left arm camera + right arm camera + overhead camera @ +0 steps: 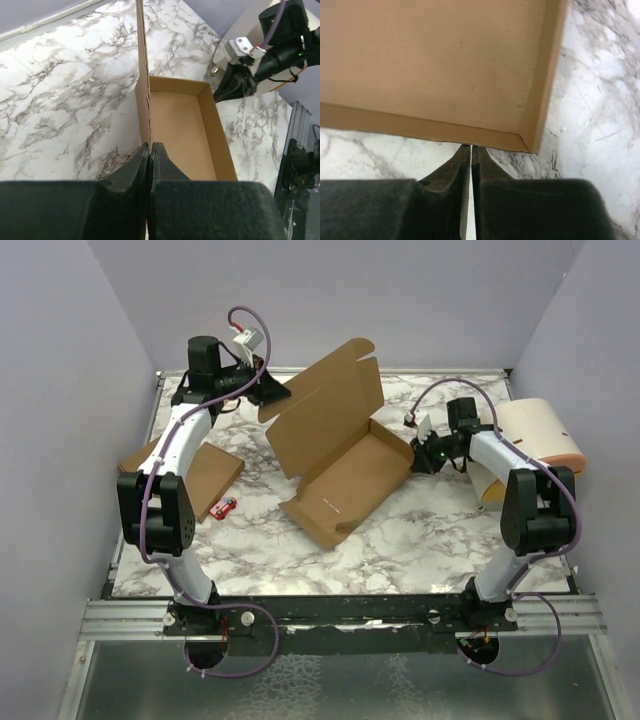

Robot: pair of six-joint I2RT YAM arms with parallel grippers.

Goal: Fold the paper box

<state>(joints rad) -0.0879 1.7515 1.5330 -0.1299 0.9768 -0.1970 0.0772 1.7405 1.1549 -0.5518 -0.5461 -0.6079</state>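
Note:
The paper box (345, 475) lies in the middle of the marble table as a shallow brown tray with its big lid panel (325, 400) tilted up at the back. My left gripper (272, 392) is shut on the lid's left edge. In the left wrist view that cardboard edge (144, 75) runs straight up from the pinched fingertips (150, 145), with the tray (180, 125) to the right. My right gripper (415, 455) is shut with nothing in it. Its tips (471, 146) rest against the outside of the tray's side wall (445, 131), near a corner.
A smaller flat brown cardboard piece (195, 472) lies at the left under my left arm. A small red object (224, 506) sits beside it. A pale peach cushion-like thing (540, 430) stands at the right edge behind my right arm. Purple walls close in three sides.

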